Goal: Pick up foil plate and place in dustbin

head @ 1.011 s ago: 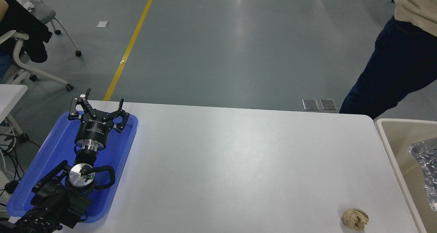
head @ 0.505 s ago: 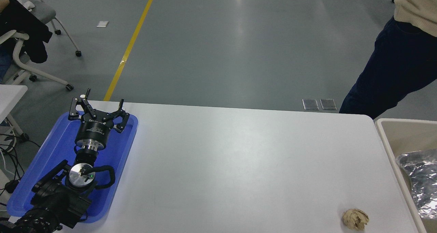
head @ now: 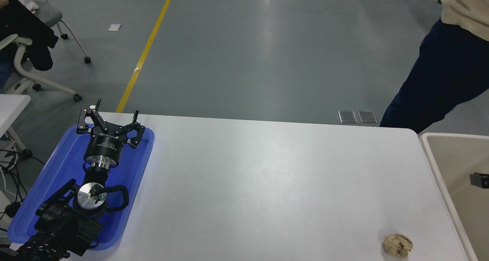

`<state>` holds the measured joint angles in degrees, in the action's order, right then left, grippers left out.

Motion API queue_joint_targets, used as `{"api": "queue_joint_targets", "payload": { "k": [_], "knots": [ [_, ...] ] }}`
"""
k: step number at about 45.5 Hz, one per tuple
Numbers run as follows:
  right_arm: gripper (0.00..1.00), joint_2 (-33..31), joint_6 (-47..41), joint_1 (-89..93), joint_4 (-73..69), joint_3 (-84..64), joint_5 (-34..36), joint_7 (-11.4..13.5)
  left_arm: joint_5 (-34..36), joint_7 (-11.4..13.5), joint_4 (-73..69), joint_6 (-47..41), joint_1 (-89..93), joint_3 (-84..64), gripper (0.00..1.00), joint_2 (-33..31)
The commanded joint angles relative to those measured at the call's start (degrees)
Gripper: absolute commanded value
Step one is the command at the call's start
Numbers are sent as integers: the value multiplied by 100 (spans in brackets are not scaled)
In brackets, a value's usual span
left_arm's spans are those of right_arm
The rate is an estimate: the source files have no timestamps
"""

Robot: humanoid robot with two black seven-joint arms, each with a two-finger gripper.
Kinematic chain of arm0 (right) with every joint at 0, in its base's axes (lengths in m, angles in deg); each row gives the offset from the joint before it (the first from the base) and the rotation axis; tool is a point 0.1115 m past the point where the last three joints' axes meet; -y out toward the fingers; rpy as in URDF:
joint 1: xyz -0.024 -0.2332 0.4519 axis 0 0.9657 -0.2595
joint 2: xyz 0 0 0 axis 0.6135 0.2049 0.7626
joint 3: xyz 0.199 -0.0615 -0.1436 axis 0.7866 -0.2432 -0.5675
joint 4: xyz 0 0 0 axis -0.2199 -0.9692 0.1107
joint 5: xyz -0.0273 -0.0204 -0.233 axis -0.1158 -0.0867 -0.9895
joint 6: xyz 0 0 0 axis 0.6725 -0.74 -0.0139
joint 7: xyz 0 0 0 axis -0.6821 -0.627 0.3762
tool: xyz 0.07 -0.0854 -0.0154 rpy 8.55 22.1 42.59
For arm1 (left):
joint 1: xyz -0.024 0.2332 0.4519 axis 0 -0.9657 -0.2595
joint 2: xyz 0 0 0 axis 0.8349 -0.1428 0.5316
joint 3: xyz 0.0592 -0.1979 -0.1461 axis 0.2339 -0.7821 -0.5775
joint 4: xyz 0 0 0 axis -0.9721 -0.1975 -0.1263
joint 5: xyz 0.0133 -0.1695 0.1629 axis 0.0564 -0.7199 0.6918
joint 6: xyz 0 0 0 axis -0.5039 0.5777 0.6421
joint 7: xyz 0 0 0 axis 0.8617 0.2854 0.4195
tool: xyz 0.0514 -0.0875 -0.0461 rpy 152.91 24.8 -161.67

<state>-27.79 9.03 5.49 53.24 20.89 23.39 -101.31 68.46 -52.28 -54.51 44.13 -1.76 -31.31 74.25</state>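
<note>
foil plate: gone from view | hand (head: 480, 180): tip entered over dustbin (head: 439, 165)

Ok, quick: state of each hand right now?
Left hand: open, holding nothing, parked over the blue tray.
Right hand: only a sliver shows; cannot tell.

Beige dustbin (head: 454, 165) w/ pale rim, off table's right edge; foil plate not visible.
</note>
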Motion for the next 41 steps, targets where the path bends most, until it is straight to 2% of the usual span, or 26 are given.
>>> {"api": "queue_joint_targets", "payload": {
  "k": [1, 6, 12, 19, 31, 41],
  "knots": [
    [100, -242, -391, -1124, -1226, 81, 2, 27, 1, -1, 0, 1, 9, 3, 100, 0],
    [100, -584, -584, -2055, -2482, 20, -77, 98, 1, -9, 0, 1, 0, 3, 100, 0],
    [100, -945, -857, -3128, -3915, -165, -279, 344, 1, -9, 0, 1, 9, 3, 100, 0],
    [100, -1051, -1112, -4262, -5269, -639, -516, 476, 1, -9, 0, 10, 9, 3, 100, 0],
    [100, -577, -1507, -5906, -6650, -1553, -376, 476, 1, -9, 0, 10, 9, 3, 100, 0],
    [100, 205, -1832, -6794, -7230, -1809, 572, 476, 1, -18, 0, 10, 0, 3, 100, 0]
  ]
}}
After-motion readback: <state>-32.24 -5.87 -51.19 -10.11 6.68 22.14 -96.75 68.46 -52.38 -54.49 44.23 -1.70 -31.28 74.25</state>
